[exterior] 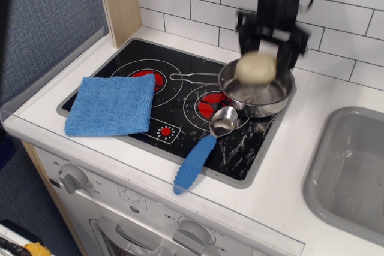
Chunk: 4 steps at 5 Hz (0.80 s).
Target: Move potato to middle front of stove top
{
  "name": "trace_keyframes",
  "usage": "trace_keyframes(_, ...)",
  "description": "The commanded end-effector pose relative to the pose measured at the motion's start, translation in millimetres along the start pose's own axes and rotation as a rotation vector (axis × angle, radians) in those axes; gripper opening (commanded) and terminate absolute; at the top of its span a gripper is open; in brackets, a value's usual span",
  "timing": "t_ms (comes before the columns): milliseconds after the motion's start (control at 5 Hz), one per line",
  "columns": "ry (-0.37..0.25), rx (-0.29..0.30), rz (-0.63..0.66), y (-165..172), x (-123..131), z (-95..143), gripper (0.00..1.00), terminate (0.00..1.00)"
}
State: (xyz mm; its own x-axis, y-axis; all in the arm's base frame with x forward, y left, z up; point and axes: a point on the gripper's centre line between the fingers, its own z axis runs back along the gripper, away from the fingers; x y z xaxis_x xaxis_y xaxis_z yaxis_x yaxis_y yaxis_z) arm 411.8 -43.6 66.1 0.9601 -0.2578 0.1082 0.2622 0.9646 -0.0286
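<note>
The pale cream potato [256,68] hangs blurred just above the steel pan [257,95] at the back right of the black stove top [144,64]. My black gripper [264,58] comes down from above, its fingers [245,34] on either side of the potato, shut on it. The pan's inside is bare below it. The stove top's middle front, near the red-white dial mark [166,132], lies between the blue cloth and the spoon.
A blue cloth [111,104] covers the front left of the stove top. A spoon with a blue handle [195,162] and metal bowl [224,119] lies at the front right. The pan's handle [192,77] points left. A grey sink [351,169] is at the right.
</note>
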Motion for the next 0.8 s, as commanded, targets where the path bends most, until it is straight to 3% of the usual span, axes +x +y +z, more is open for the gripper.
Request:
trace_keyframes(0, -0.088, 0.043, 0.003, 14.6, -41.3, 63.2, 0.00, 0.00)
trace_keyframes(200, -0.048, 0.039, 0.027, 18.7, -82.3, 58.1, 0.00, 0.00)
trace_keyframes(400, -0.005, 0.055, 0.046, 22.5, -107.5, 47.2, 0.00, 0.00)
trace_keyframes(600, 0.031, 0.068, 0.046, 25.0, -115.2, 33.3, 0.00, 0.00)
